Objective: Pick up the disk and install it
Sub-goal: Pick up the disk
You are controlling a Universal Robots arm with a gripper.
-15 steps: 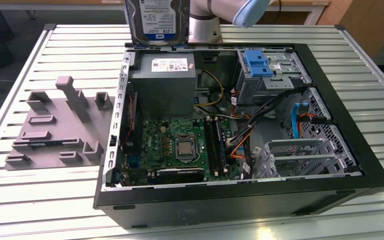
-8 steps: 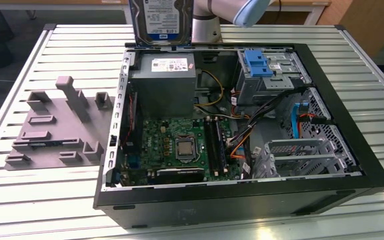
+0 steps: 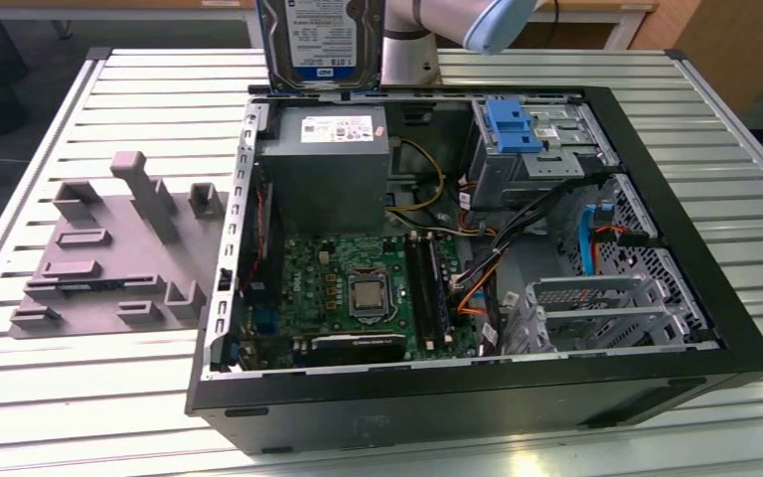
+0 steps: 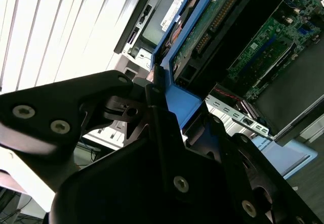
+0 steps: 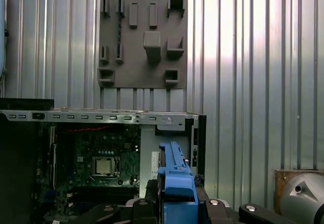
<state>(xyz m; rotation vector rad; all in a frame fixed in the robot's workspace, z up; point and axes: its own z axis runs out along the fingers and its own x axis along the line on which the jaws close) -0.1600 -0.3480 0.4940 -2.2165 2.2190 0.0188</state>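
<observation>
The disk (image 3: 309, 40) is off the surface (image 3: 64, 397) and held on end, label toward the exterior camera, over the far rim of the open computer case (image 3: 699, 199) and above the grey power supply (image 3: 322, 164). In both wrist views the jaws are closed on its blue side rail (image 5: 177, 178) (image 4: 202, 29). Picking up looks finished and the carry is in hand, with nothing seated yet. Installing will call for turning the disk to line its rails up squarely with a drive cage (image 3: 594, 308), clear of the loose cables (image 3: 481, 273).
</observation>
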